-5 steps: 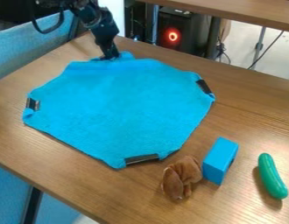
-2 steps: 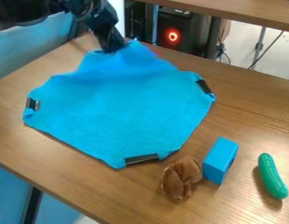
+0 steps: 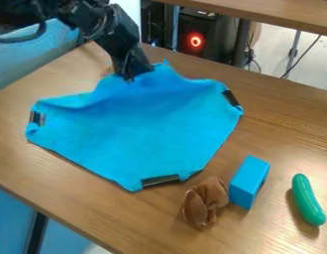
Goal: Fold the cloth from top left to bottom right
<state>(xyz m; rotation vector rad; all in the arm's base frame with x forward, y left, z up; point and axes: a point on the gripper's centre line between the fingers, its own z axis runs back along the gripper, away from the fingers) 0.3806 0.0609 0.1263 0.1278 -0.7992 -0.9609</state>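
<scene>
The black gripper [image 3: 137,74] hangs over the upper part of the blue cloth [image 3: 143,131], its fingers shut on the cloth's far edge. That edge is raised off the table and bunched around the fingertips, with a small peak just right of them. The rest of the cloth lies spread on the wooden table, with black clips or strips at its left, right and near corners.
Near the cloth's lower right lie a brown crumpled soft object [image 3: 204,202] and a blue block [image 3: 249,182]. A green cucumber-like toy [image 3: 307,199] is farther right. A wooden shelf edge [image 3: 279,13] crosses the top right.
The gripper has lifted the cloth's far edge and moved it toward the cloth's middle, slightly right. The upper part of the cloth has risen and folded inward.
</scene>
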